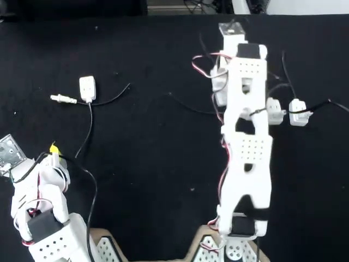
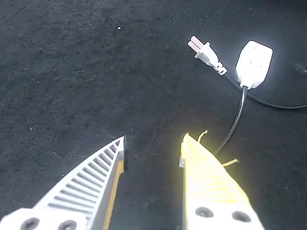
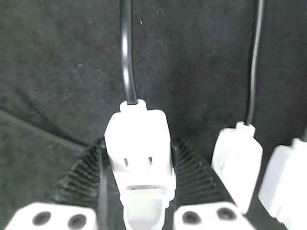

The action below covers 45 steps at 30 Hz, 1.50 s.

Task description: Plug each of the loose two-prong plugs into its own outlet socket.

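Note:
A loose white two-prong plug [image 1: 62,99] [image 2: 206,53] lies at the table's far left, close beside a white outlet socket [image 1: 87,87] [image 2: 254,63] on a black cord. My left gripper [image 2: 152,143] [image 1: 54,154] is open, nothing in it, nearer the front edge than that pair. My right gripper [image 3: 138,143] is shut on a white socket block [image 3: 139,143] with a black cord; two slots show on its face. The right arm [image 1: 246,109] stretches up the table's right half. Two more white connector pieces [image 1: 275,109] [image 1: 299,114] lie side by side just right of it.
The table [image 1: 152,164] is covered in black cloth. Thin black cords [image 1: 90,131] run across it, one from the left socket toward the left arm and others [image 1: 185,103] around the right arm. The two connector pieces [image 3: 237,163] [image 3: 285,177] lie close beside the right gripper.

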Available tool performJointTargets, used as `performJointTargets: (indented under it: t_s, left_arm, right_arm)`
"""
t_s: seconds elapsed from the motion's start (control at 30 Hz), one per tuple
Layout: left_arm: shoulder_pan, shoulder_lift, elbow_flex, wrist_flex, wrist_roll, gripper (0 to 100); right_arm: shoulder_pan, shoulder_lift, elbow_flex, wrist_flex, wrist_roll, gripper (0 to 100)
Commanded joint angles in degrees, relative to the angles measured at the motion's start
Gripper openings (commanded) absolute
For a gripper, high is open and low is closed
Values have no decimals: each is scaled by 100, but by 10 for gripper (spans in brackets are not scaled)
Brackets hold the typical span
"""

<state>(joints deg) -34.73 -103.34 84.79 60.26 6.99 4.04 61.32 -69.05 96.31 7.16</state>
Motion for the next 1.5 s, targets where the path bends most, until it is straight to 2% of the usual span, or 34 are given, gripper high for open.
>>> performJointTargets:
  t_s: [0.0,0.17,0.37,0.7,0.8,1.03,1.3,1.47]
  left_arm:
    - [66,-9,-189,9,35,191]
    - [66,-9,-189,9,44,191]
    - [66,-9,-189,0,62,191]
    - [75,-9,-189,-9,62,191]
    - [75,-9,-189,-9,62,191]
    - [75,-9,-189,-9,62,191]
    - [75,-9,-189,-9,62,191]
    - [75,-9,-189,-9,53,191]
  right_arm:
    - [290,470,-1112,149,-62,11]
    - [396,1033,-1631,501,-62,18]
    - [237,998,-1490,484,-492,187]
    - [-132,-207,-1508,501,-510,194]
    - [-290,-664,-1385,510,-774,194]
    - [-826,-3020,1262,475,-941,194]
    - [-1108,-5262,3916,-229,-897,194]
    - [-1371,-6193,5508,-1143,-897,194]
